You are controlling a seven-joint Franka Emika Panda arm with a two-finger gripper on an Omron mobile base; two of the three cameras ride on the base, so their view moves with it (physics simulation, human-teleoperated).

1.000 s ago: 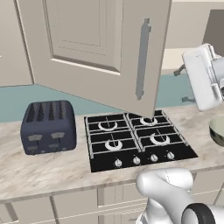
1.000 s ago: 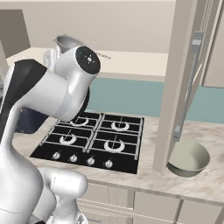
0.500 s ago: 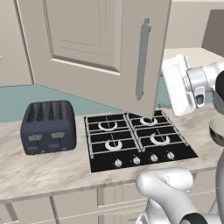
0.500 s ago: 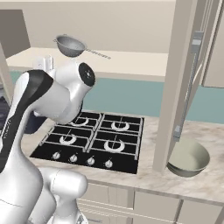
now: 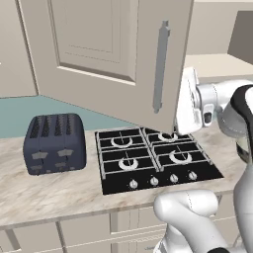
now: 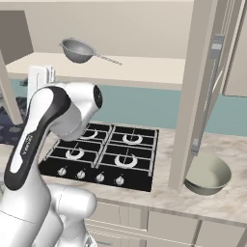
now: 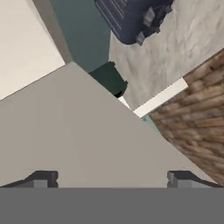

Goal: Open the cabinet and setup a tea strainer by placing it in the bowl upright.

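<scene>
The cabinet stands open: its left door [image 5: 108, 49] swings out over the stove and its right door [image 6: 205, 91] shows edge-on. The tea strainer [image 6: 78, 50] lies on the pale shelf inside, its wire handle pointing right. The grey-olive bowl [image 6: 208, 173] sits on the counter below the right door. My gripper [image 7: 111, 181] is open with nothing between its fingertips [image 7: 41, 179], facing a flat beige cabinet panel. The white hand [image 5: 188, 101] hangs beside the left door's free edge, and in the right base view the hand [image 6: 39, 78] is left of and below the strainer.
A dark blue toaster [image 5: 54, 143] stands on the marble counter left of the black gas stove [image 5: 153, 158]. My arm's elbow [image 6: 72, 108] bulks over the stove's left side. Both open doors jut out over the counter.
My hand has swung left from the far right to the left door's edge. The elbow has dropped, uncovering the strainer on the shelf. The jaws stayed open.
</scene>
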